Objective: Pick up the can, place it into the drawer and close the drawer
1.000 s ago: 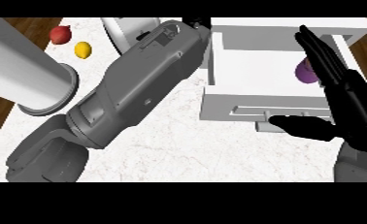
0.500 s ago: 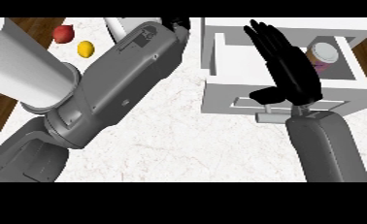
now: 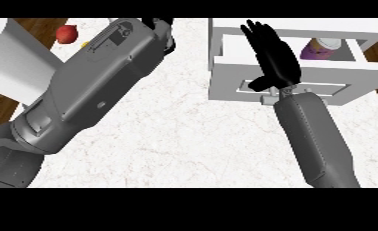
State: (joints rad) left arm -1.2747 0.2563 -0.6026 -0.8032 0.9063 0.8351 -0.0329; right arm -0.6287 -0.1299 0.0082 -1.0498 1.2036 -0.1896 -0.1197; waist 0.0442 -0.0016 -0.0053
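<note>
The white drawer stands pulled out at the upper right of the counter. Inside it, at the far right, lies the purple can with a pale top. My right hand is open with straight fingers, held flat over the drawer's middle and front panel, left of the can and not touching it. My left forearm crosses the left half of the view. Only the fingers of my left hand show past its upper end, near the drawer's left wall; their pose is unclear.
A red apple-like fruit and a small yellow object lie at the upper left, the yellow one mostly behind my left forearm. A pale cylinder fills the left edge. White marbled counter spreads below the drawer.
My right hand has swung left from the drawer's right side to its middle and front, uncovering the can. My left forearm has moved to the left.
</note>
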